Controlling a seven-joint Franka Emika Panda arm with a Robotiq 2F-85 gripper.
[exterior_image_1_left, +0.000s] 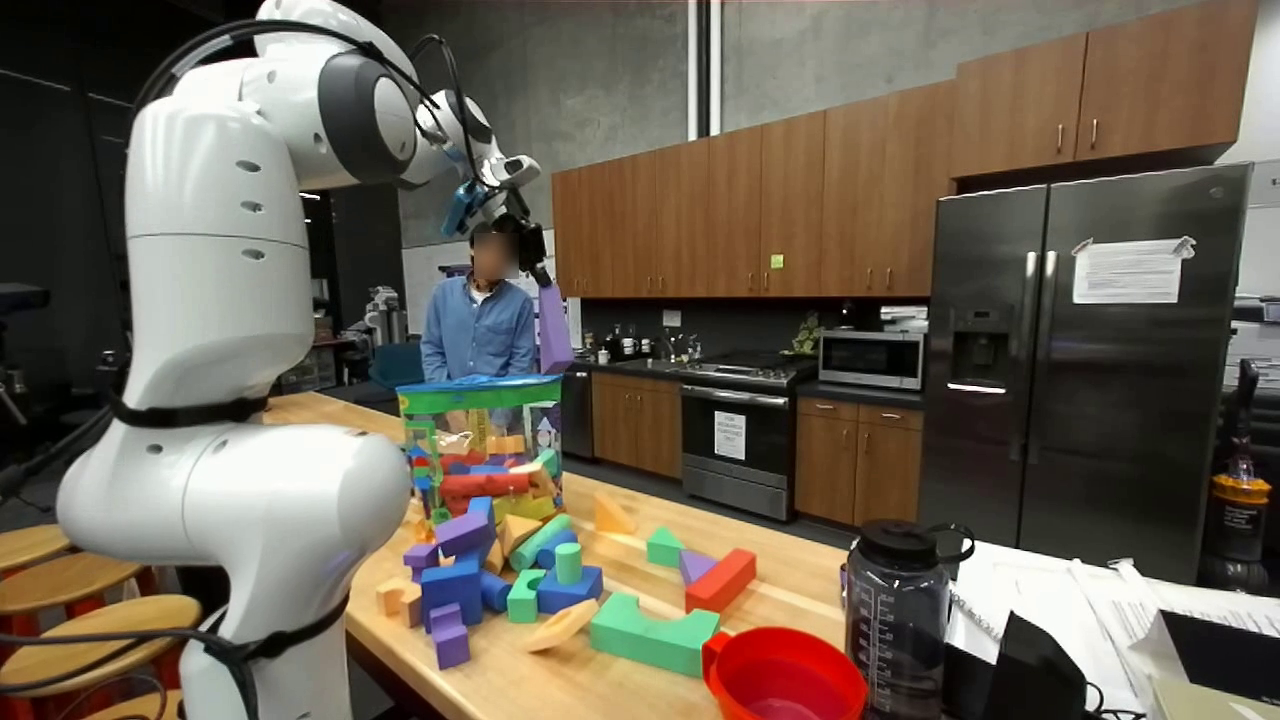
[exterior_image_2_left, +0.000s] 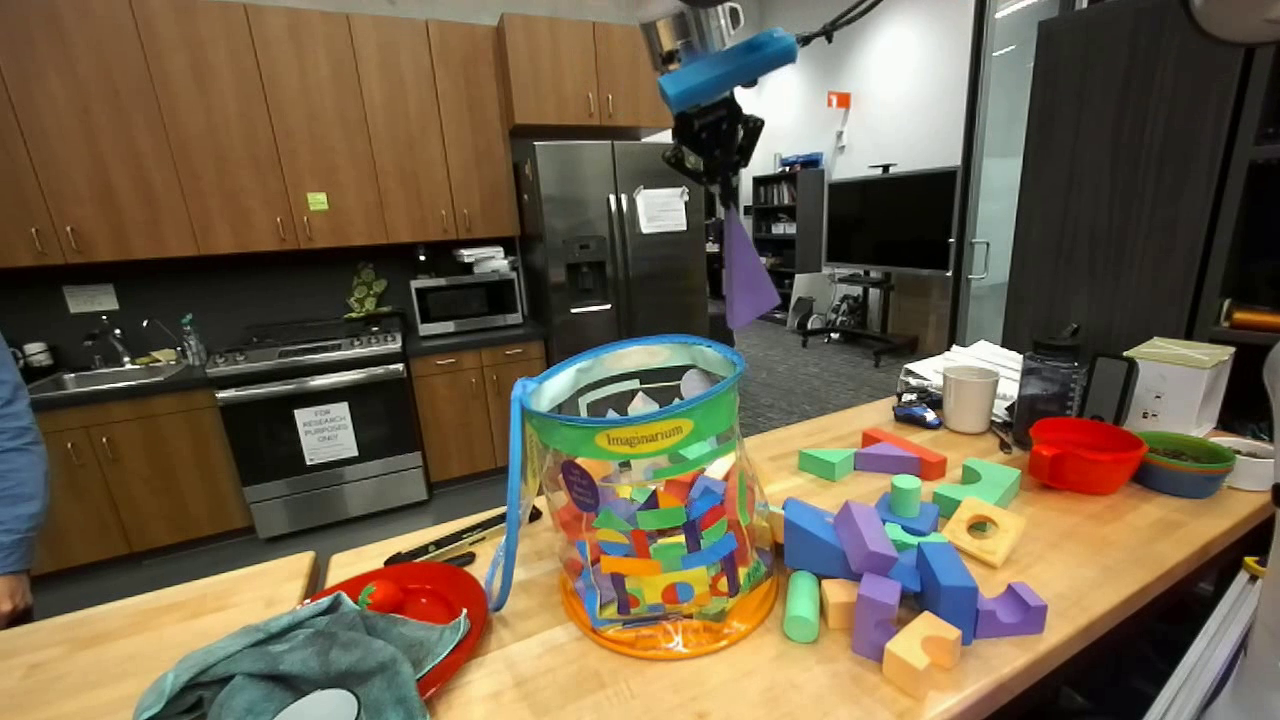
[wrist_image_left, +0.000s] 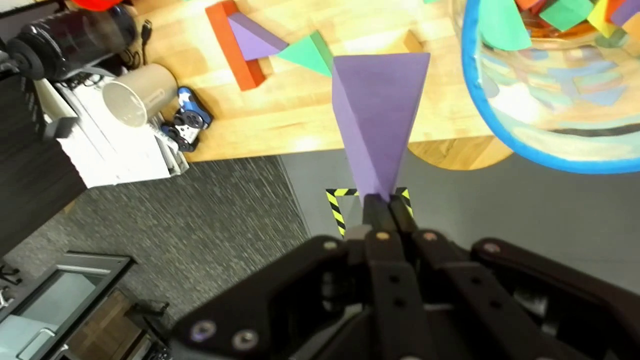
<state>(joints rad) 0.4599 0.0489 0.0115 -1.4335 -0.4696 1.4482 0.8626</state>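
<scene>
I have the pincer (wrist_image_left: 387, 204) clamped on a purple wedge (wrist_image_left: 377, 110), pinching only its pointed end, with the thicker part jutting out beyond. In both exterior views the wedge hangs in the air, broad end down, close to the top of a clear bag (exterior_image_2_left: 562, 432) of blocks. My wrist view shows it outside the bag's blue rim (wrist_image_left: 481, 100), with a gap between them.

From the matt, even surface I take it for foam: very light, and a little squashy, so too hard a squeeze would probably dent the thin tip rather than crack it. The dull faces look grippy, not slick. Leverage is what bothers me: with so little material in the pinch, a bump on the broad end could swivel the wedge or pop it loose. For a surer hold I would take it around mid-height, across the two flat faces. The same should go for the similar purple triangle (wrist_image_left: 255, 37) beside the red bar (wrist_image_left: 235, 47) on the worktop (exterior_image_2_left: 525, 675).
</scene>
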